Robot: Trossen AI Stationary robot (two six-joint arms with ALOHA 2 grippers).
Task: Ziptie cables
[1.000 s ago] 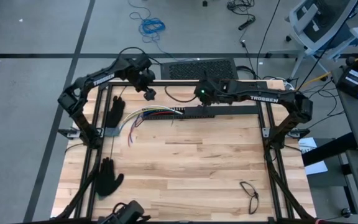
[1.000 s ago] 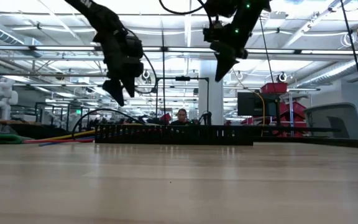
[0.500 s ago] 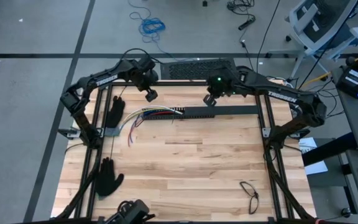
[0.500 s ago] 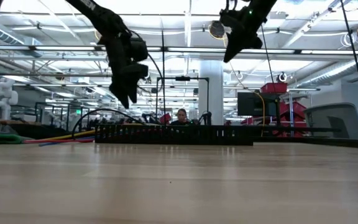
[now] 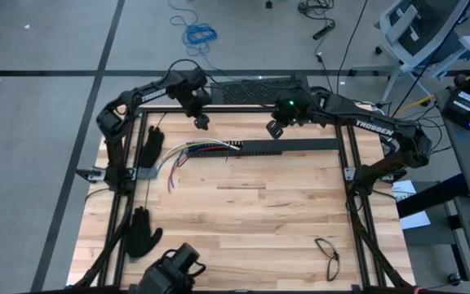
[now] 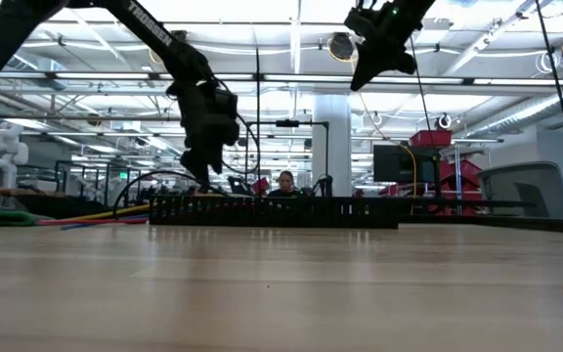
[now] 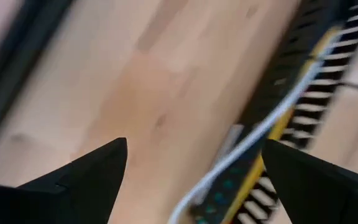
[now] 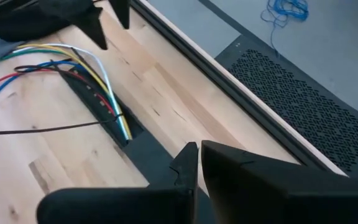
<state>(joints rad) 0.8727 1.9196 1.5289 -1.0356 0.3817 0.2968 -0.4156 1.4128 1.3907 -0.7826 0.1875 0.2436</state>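
Left end effector (image 5: 203, 122) now lower & nearer cables (image 5: 188, 151), wide open, empty; right end effector (image 5: 273, 130) raised, closed, empty.

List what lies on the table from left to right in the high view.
Lower black glove → upper black glove → cables → black slotted bar → eyeglasses.

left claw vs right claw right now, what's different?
The left claw is open, fingers spread wide in its wrist view; the right claw is shut, fingers together. The left claw hangs low, near the cables; the right claw is raised high above the black bar. Both are empty and sit over the table's far edge.
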